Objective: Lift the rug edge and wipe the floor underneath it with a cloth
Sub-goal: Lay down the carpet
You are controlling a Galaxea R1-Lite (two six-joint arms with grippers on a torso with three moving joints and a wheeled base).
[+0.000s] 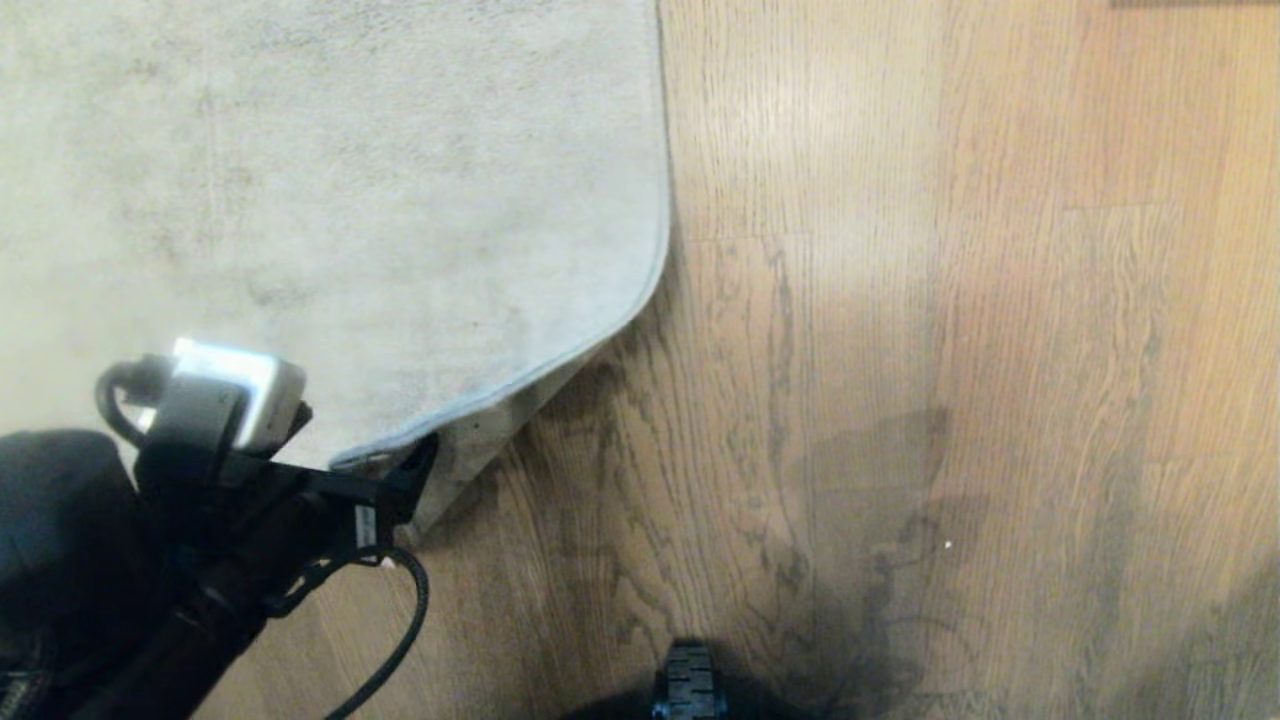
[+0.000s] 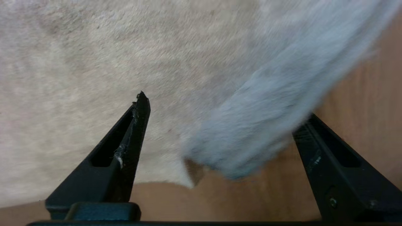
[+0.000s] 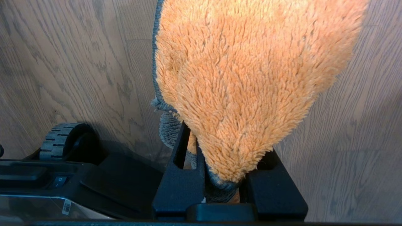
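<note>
left hand (image 2: 220,125) is low over the floor (image 1: 900,400), fingers (image 2: 132,141) spread wide apart, the rug edge (image 2: 251,131) sagging between them, gripped by neither (the corner looks curled up off the planks). in the head view that hand sits right at the rug corner (image 1: 480,420). one rug, one cloth. right hand (image 3: 220,175) is clamped on the orange cloth (image 3: 245,78), which hangs ahead of its fingers above bare floor, beside the robot's base wheel (image 3: 59,138).

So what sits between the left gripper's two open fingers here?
In the left wrist view, the rug edge lies between the left gripper's open fingers, its corner curled, floor beneath.
</note>
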